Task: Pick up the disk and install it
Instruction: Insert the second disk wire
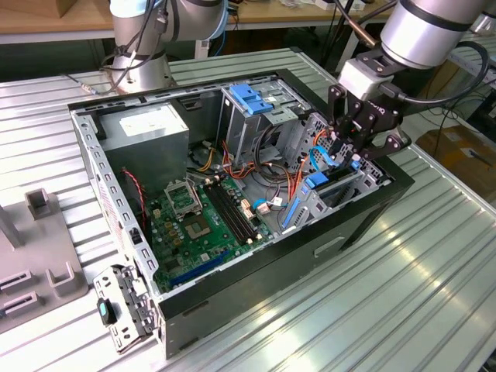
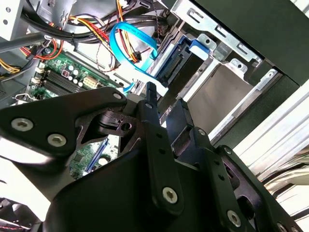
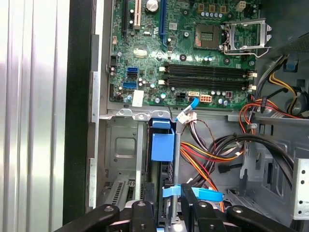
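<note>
Gripper point(image 2: 164, 113) fingers point(image 2: 150, 104), set narrow, apparently pinch the disk point(image 3: 162, 145) edge-on in its bay.

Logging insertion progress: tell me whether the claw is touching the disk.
Cannot tell. In the second wrist view the claw sits right over the disk in its bay, but its own body hides any contact.
</note>
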Tool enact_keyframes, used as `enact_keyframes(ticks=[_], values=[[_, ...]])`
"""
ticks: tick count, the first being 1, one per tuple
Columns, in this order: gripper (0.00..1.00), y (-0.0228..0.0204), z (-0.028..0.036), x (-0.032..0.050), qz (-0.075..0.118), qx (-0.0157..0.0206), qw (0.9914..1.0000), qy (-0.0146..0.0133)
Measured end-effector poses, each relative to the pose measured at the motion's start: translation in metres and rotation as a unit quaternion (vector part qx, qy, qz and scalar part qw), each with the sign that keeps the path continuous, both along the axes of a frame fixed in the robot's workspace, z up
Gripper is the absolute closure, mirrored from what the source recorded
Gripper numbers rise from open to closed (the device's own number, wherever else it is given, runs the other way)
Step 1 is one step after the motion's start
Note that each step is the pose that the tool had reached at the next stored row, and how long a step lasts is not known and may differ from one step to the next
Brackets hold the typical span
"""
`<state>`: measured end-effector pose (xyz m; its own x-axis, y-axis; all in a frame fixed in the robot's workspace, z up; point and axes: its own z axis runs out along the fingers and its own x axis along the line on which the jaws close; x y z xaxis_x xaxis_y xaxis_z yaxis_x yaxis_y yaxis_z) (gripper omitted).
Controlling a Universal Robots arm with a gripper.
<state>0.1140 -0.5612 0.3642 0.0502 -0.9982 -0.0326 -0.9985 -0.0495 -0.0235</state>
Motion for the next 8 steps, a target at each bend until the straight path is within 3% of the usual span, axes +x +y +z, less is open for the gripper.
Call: enact_keyframes(ticks=[8], values=[[0.64, 0.0, 0.0, 0.0005, -0.001, 0.0, 1.0, 0.0]])
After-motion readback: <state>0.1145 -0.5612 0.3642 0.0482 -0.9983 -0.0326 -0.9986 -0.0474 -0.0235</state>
